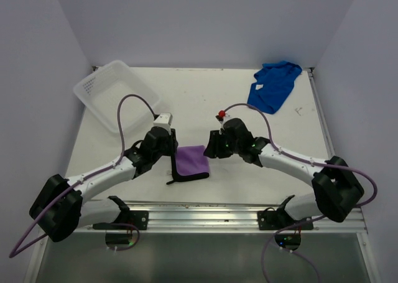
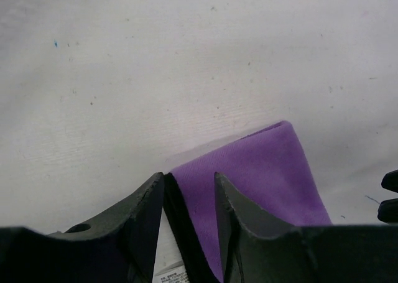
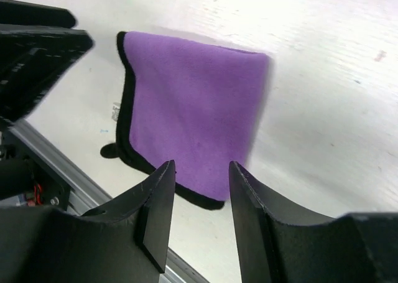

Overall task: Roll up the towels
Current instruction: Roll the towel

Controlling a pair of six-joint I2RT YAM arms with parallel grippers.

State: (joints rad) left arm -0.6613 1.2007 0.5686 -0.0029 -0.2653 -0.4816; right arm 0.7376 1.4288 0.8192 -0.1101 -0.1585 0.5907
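The purple towel (image 1: pixel 189 160) lies folded flat on the table between my two arms, its black trim along the near and left edges. The blue towel (image 1: pixel 273 86) lies crumpled at the far right. My left gripper (image 1: pixel 173 147) is open at the purple towel's left edge; in the left wrist view (image 2: pixel 188 177) the trimmed edge of the towel (image 2: pixel 261 165) runs between the parted fingers, with a white tag (image 2: pixel 169 273) showing beside it. My right gripper (image 1: pixel 211 147) is open just off the towel's right side; in its own view (image 3: pixel 201 166) nothing is gripped, and the towel (image 3: pixel 193 102) lies beyond the fingertips.
A white plastic basket (image 1: pixel 115 93) stands at the far left. A metal rail (image 1: pixel 205 211) runs along the table's near edge, close to the purple towel. White walls close the table on three sides.
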